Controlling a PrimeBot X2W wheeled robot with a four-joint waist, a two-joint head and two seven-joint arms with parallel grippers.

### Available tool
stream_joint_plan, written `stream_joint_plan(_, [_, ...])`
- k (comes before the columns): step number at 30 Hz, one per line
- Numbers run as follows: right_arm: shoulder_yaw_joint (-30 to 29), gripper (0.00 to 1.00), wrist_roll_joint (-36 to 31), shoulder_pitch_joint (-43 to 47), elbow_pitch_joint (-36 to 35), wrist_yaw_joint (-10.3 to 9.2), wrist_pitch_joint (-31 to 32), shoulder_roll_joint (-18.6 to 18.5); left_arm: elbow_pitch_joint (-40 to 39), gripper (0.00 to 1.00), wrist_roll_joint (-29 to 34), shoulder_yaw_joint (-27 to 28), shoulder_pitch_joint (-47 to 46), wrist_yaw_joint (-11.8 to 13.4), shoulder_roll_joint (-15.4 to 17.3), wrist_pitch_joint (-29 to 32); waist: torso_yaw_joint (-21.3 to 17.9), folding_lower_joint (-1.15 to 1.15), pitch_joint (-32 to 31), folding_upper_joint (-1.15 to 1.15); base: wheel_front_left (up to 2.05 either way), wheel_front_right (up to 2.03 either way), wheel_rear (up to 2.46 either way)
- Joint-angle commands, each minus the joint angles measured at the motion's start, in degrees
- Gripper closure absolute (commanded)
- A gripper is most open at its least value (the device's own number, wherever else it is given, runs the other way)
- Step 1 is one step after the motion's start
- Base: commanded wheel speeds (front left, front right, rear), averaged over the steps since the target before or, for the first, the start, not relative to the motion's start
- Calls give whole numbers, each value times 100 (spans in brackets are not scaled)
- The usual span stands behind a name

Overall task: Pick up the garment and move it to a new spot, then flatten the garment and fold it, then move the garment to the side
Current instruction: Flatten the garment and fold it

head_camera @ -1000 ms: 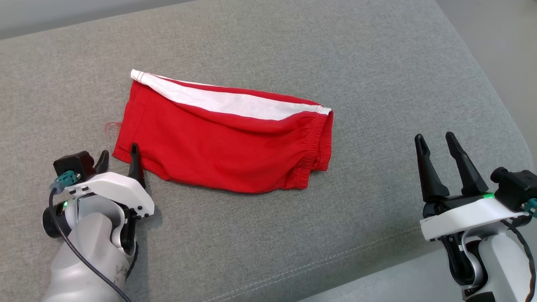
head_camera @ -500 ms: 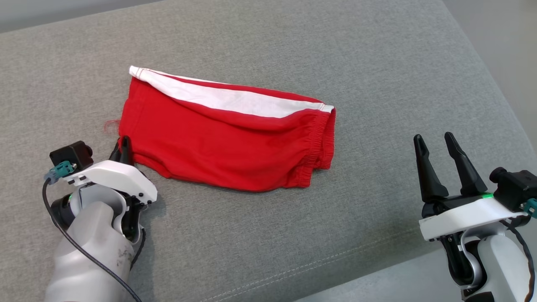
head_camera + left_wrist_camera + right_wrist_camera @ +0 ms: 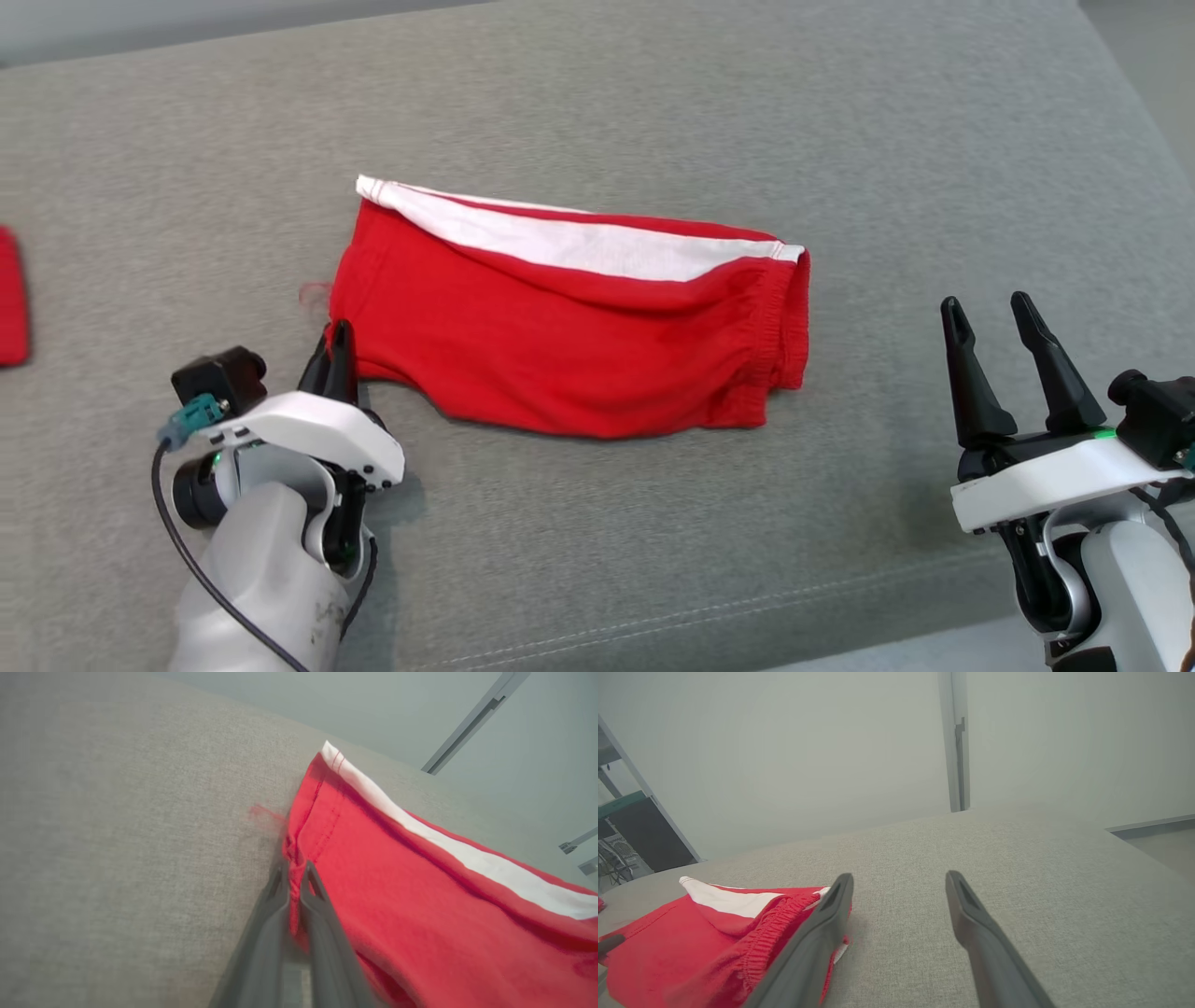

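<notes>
Obs.: red fabric shorts with a white side stripe and elastic waistband (image 3: 569, 345) lie flat on the grey upholstered cushion (image 3: 653, 112), roughly mid-surface and left of centre.

Long axis: runs left to right, with the right end a little nearer than the left. Waistband points right and the leg hem points left. The white stripe runs along the far edge.

Left gripper (image 3: 334, 329): at the near-left corner of the shorts, fingers pressed together with a fold of the red hem pinched between them. The left wrist view confirms cloth between the tips. The rest of the garment extends right and far from this grip.

Right gripper (image 3: 987, 301): fingers spread, holding nothing, over the near-right part of the cushion. It is well apart from the waistband end, which lies to its left and slightly farther.

Judgement: the left arm is the one engaged. Lifting from this single corner would let the long axis swing and hang from the hem. The waistband end is the closer one for the right arm to take.

Also noted: the edge of another red cloth, partly out of view, at the far-left edge of the cushion, apart from the shorts.
</notes>
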Motion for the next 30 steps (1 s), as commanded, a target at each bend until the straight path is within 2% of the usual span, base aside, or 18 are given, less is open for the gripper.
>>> stream_joint_plan(1, [61,0,-84,-49,-101,25,-77,-72,-219,100,95,170,117,38,123,-35,243,0,-63,0,0,0,0])
stream_joint_plan(6, [49,0,-135,-36,-54,25,-77,-90,-564,100,241,166,481,86,74,-35,589,0,-174,0,0,0,0])
stream_joint_plan(11, [70,0,-143,4,-4,25,-77,-128,-922,100,-118,-47,856,141,69,-35,871,0,-308,0,0,0,0])
stream_joint_plan(20, [147,0,-111,-15,95,25,-77,-184,-1487,100,-562,-598,1418,488,67,-35,1196,0,-396,0,0,0,0])
stream_joint_plan(21, [160,0,-101,-22,105,25,-77,-187,-1511,96,-530,-629,1434,521,67,-35,1219,0,-400,0,0,0,0])
stream_joint_plan(22, [170,0,-83,-27,113,25,-77,-187,-1555,61,-453,-649,1436,551,67,-35,1239,0,-401,0,0,0,0])
stream_joint_plan(23, [190,0,-74,-32,124,25,-77,-194,-1613,0,-376,-639,1434,592,67,-35,1257,0,-405,0,0,0,0])
stream_joint_plan(27, [284,0,-28,-44,183,25,-77,-185,-1872,0,115,-561,1438,721,67,-35,1301,0,-446,0,0,0,0])
stream_joint_plan(30, [339,0,-3,-22,216,25,-77,-161,-2096,0,501,-459,1534,722,67,-35,1335,0,-537,0,0,0,0])
